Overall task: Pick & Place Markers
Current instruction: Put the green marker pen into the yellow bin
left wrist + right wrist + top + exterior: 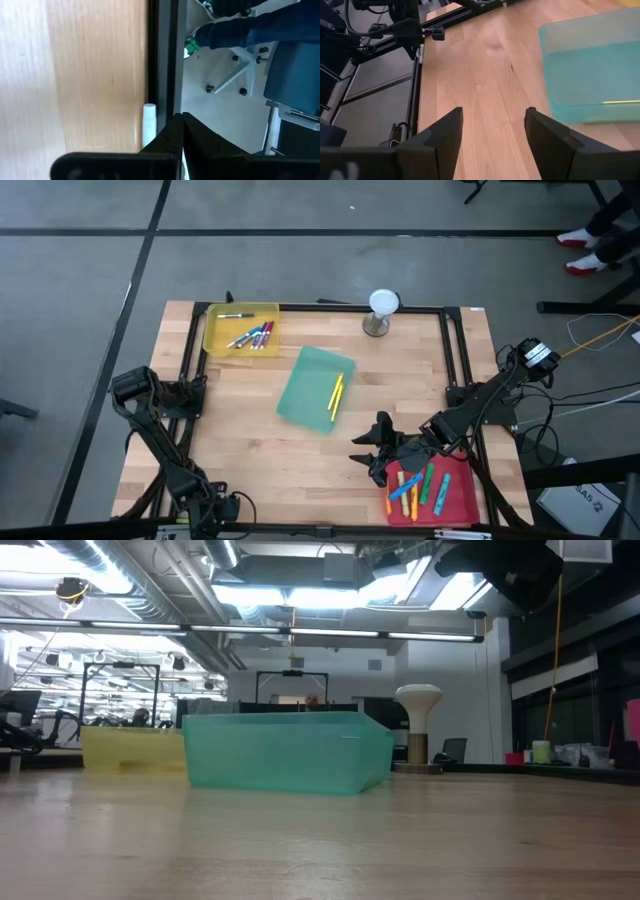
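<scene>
High view: the right gripper (372, 452) hangs with fingers apart, empty, beside the red tray (462, 498) holding several markers (418, 485). More markers (252, 336) lie in the yellow tray (212, 332); two yellow markers rest in the green tray (305, 385). Left wrist view: the left gripper (181, 131) is pressed together at the table edge (162, 55).

From straight overhead we see the whole pale wooden tabletop (300, 450). Our low camera sits at board level, facing the translucent teal plastic tray (288, 752) near centre, shared with the overhead view. The left wrist camera looks along the tabletop's edge; the right wrist camera faces that tray from five o'clock.
</scene>
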